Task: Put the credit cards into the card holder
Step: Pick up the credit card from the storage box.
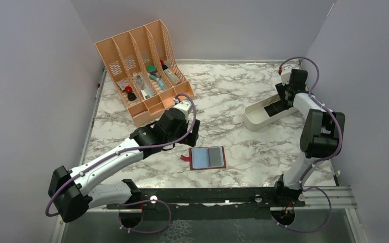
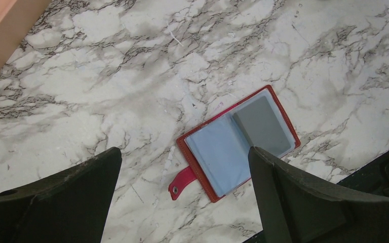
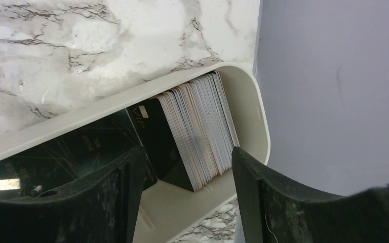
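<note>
While scanning from the left edge: peach slotted organizer (image 1: 142,71) at the back of the marble table (image 1: 223,91), no part of this job; next, left gripper (image 1: 194,132) hanging over the tabletop just behind the card holder (image 1: 207,158), fingers (image 2: 81,187) spread wide, nothing between them; no contact with the wallet visible. Card holder lying open and flat near the front centre, red cover down, clear pockets up, snap strap (image 2: 180,184) poking out on its left side; a grey card (image 2: 261,126) apparently tucked into one pocket, the bluish pocket beside it looking vacant, though hard to be sure through the plastic. Further right, well apart from the wallet: white tray (image 1: 253,120) with the credit cards (image 3: 197,131) stacked on edge against its rounded end, one dark card (image 3: 55,152) lying flat along the tray floor. Right gripper (image 3: 186,151) poised over that stack, fingers (image 3: 263,192) parted to either side of it, not yet closed on anything.

Judged step: fetching a card from the tray; early in the task, given so full a stack. Called for next, most likely: dropping lower, pinching a single card by its edge without dragging neighbours, lifting clear of the rim, then carrying across to the open pocket; probably needs the left gripper to pin the wallet during insertion.
</note>
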Robot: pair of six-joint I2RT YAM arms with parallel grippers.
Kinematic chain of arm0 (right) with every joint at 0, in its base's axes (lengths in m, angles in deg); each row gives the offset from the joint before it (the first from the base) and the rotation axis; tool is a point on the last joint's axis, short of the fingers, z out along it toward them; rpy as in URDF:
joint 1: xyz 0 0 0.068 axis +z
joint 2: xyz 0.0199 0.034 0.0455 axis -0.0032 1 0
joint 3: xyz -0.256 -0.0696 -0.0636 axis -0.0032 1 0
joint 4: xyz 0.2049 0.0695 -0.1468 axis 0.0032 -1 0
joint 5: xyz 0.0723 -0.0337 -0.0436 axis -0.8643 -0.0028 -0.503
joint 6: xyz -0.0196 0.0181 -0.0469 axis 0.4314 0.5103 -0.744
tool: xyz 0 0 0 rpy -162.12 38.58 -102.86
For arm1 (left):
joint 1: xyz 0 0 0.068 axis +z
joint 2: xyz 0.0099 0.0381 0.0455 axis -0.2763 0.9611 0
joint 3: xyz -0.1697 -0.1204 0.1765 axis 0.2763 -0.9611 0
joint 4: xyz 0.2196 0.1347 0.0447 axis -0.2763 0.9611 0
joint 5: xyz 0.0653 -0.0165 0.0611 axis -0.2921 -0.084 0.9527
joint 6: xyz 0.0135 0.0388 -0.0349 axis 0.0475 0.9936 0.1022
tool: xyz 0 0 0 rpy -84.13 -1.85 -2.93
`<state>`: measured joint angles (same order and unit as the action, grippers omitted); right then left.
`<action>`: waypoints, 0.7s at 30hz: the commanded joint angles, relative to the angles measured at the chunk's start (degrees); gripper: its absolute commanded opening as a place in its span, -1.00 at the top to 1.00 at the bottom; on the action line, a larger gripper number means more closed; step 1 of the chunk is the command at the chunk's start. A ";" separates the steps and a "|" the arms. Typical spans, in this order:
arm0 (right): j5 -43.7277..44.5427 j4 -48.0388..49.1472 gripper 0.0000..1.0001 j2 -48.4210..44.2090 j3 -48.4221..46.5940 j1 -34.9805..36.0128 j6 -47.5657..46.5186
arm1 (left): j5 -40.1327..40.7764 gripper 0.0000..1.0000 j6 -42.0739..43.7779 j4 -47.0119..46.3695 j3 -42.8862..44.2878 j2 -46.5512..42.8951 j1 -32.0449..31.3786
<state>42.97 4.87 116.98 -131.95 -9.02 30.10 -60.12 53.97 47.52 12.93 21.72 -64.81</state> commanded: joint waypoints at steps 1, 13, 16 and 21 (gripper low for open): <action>0.33 3.10 -0.33 3.14 -2.41 -0.65 -3.37 | 1.52 -0.98 1.13 0.70 1.41 -1.05 -0.09; 4.45 6.18 -0.23 6.18 -2.64 -0.65 -4.89 | 2.04 -0.98 0.95 0.80 1.14 -2.30 -0.14; 5.92 7.76 -0.17 5.69 -2.40 -0.65 -4.84 | 1.98 -0.98 1.04 0.81 1.19 -2.14 -0.14; 6.45 12.48 0.10 3.33 -0.08 -0.65 -3.84 | 2.15 -0.98 0.95 0.96 1.28 -2.11 -0.10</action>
<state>46.38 10.68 122.36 -133.17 -9.15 26.16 -59.36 54.45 47.67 12.93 20.54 -64.81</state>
